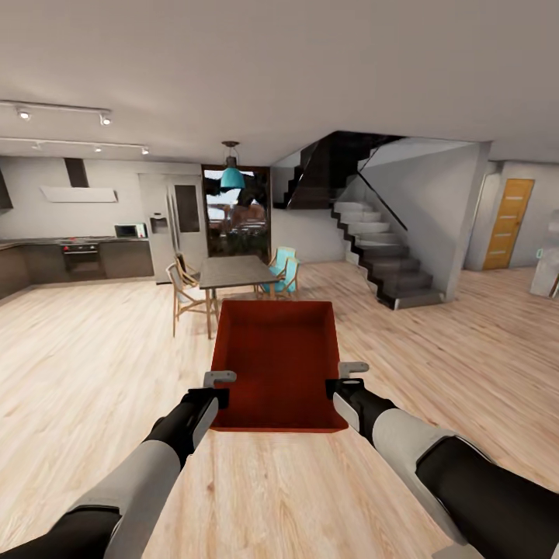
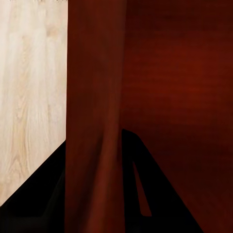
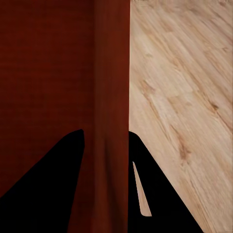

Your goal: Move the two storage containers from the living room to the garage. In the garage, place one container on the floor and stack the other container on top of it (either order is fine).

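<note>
Container (image 1: 278, 363), orange-red and rectangular, held in front of me above the light wood plank floor (image 1: 93, 365), between my two arms. It is lidless, with plain thin walls and a darker, shaded interior; its long axis runs away from me, the far end toward the dining table (image 1: 235, 272). I see one such bin here.

Left gripper (image 1: 211, 396): clamped on the bin's left wall near the near corner. In the left wrist view the wall (image 2: 94, 121) passes upright between the two dark fingers (image 2: 34, 199), one inside the bin and one outside.

Right gripper (image 1: 341, 387): clamped on the bin's right wall, at about the same depth as the left. In the right wrist view the red wall (image 3: 111, 97) again runs between the dark fingers (image 3: 160, 194), with plank floor on the outer side.

Setting, far side: dark dining table with wooden chairs (image 1: 185, 291) and a turquoise chair (image 1: 282, 268), a teal pendant lamp (image 1: 231, 177) above it. Far left, a kitchen with dark cabinets (image 1: 124, 258) and a refrigerator (image 1: 172, 225). Far right, a dark staircase (image 1: 384, 260) and, beyond it, an orange door (image 1: 508, 223).
</note>
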{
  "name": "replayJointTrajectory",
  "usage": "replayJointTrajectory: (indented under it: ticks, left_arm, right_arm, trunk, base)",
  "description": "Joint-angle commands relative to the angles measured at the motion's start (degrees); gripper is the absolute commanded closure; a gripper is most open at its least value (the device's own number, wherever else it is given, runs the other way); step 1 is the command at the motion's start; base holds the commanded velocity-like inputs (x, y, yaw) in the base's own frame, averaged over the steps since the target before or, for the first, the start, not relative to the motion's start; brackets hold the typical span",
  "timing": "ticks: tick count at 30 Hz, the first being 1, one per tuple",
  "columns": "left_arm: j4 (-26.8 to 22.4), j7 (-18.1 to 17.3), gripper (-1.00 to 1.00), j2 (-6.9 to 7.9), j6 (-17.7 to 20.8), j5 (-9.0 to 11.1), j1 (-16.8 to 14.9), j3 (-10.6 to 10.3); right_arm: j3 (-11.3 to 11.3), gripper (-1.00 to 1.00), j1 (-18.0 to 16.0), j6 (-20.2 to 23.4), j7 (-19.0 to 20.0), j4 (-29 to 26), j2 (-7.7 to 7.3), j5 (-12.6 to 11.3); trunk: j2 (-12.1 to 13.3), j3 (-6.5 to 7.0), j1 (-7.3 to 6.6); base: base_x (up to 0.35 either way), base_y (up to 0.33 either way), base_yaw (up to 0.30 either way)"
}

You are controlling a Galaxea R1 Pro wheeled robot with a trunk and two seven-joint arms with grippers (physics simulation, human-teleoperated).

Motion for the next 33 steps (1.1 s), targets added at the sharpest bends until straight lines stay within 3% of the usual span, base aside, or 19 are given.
replayJointTrajectory:
  ticks: [1, 15, 33]
  left_arm:
    - [0.1, 0.4, 1.0, -0.01, 0.4, -0.1, 0.0, 0.2]
    - [0.1, 0.4, 1.0, -0.04, 0.4, -0.1, 0.0, 0.2]
    - [0.1, 0.3, 1.0, -0.01, 0.4, -0.1, 0.0, 0.2]
  right_arm:
    - [4.5, 1.0, 0.0, -2.3, -5.2, -0.2, -0.04, 1.5]
    - [4.5, 1.0, 0.0, -2.3, -5.2, -0.2, -0.04, 1.4]
    - [4.5, 1.0, 0.0, -2.3, -5.2, -0.2, -0.04, 1.3]
  trunk:
    - [0.0, -0.02, 0.05]
    - [0.0, -0.02, 0.05]
    - [0.0, -0.02, 0.05]
  base:
    - [0.322, 0.0, 0.0]
    - [0.322, 0.0, -0.008]
    - [0.322, 0.0, -0.187]
